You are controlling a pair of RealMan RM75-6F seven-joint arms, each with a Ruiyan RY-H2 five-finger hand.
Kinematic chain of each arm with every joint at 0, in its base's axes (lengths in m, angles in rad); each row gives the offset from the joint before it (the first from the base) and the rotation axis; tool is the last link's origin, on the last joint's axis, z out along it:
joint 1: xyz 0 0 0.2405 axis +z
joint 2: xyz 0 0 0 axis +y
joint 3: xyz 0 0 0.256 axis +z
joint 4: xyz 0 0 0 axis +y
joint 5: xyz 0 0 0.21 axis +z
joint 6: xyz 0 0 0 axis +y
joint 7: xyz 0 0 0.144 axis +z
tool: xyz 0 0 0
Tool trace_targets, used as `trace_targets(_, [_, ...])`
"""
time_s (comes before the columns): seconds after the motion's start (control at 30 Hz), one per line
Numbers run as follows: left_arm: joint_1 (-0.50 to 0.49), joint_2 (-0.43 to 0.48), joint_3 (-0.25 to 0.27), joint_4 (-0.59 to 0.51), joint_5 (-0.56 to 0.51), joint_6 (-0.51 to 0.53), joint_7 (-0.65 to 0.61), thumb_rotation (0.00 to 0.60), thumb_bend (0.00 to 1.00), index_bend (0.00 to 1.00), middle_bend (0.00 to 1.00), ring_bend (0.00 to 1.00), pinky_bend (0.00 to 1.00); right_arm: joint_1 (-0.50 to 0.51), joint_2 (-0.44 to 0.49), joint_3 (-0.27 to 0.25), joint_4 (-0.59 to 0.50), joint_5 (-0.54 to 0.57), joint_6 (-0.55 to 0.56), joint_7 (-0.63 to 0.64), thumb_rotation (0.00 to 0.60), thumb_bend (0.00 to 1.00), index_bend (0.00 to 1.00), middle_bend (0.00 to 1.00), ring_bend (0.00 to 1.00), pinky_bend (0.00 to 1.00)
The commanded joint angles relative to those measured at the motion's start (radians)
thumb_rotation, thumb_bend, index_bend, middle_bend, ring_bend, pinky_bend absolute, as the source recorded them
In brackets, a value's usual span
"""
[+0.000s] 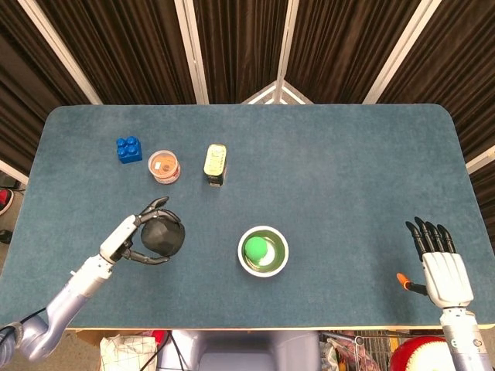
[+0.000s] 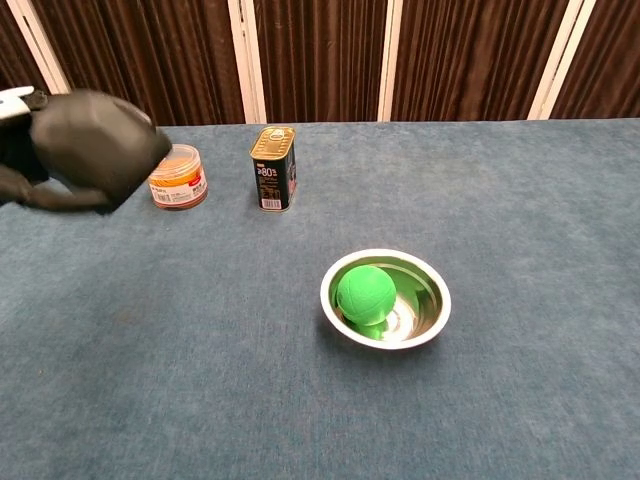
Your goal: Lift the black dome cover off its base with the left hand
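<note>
My left hand (image 1: 133, 238) holds the black cover (image 1: 163, 237), with the dark fingers (image 1: 155, 205) curled around it from above and below. In the chest view the cover (image 2: 98, 148) is up in the air at the left edge, above the table (image 2: 200, 340), and its shape looks blurred there. I cannot see its base in either view. The cover is at the left front part of the table, well apart from the bowl (image 1: 263, 251).

My right hand (image 1: 441, 267) is held up above the right front corner of the table, palm down, fingers straight and a little apart, and it holds nothing. Just beside its thumb side there is a small orange thing (image 1: 401, 278); I cannot tell what it is.

The steel bowl has a green ball (image 2: 365, 294) inside. Further back stand a tin can (image 2: 272, 168), a small orange jar (image 2: 178, 176) and a blue brick (image 1: 128, 149), all in a row near the left back part.
</note>
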Motion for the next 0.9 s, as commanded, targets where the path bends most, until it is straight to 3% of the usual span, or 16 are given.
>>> trace_targets(0.03, [0.064,-0.181,-0.036,0.255,0.047,0.198,1.212,0.600,0.42,0.49,0.47,0.02,0.00,-0.003,0.004,-0.001,-0.018,-0.004,0.008,-0.009,0.600,0.18,0.03,0.00,0.02,0.00])
trace_targets(0.37, [0.053,-0.146,-0.025,0.176,-0.024,0.116,1.071,0.600,0.42,0.49,0.47,0.02,0.00,-0.001,0.005,0.001,-0.031,0.002,0.006,-0.023,0.600,0.19,0.03,0.00,0.02,0.00])
trace_targets(0.77, [0.033,-0.090,-0.029,0.042,-0.209,-0.110,0.663,0.600,0.41,0.49,0.46,0.02,0.00,0.000,0.003,0.003,-0.025,0.006,0.001,-0.023,0.600,0.19,0.03,0.00,0.02,0.00])
trace_targets(0.9, [0.022,-0.076,-0.031,0.023,-0.235,-0.153,0.611,0.600,0.41,0.49,0.46,0.02,0.00,0.000,0.005,0.002,-0.025,0.002,0.002,-0.019,0.600,0.18,0.03,0.00,0.02,0.00])
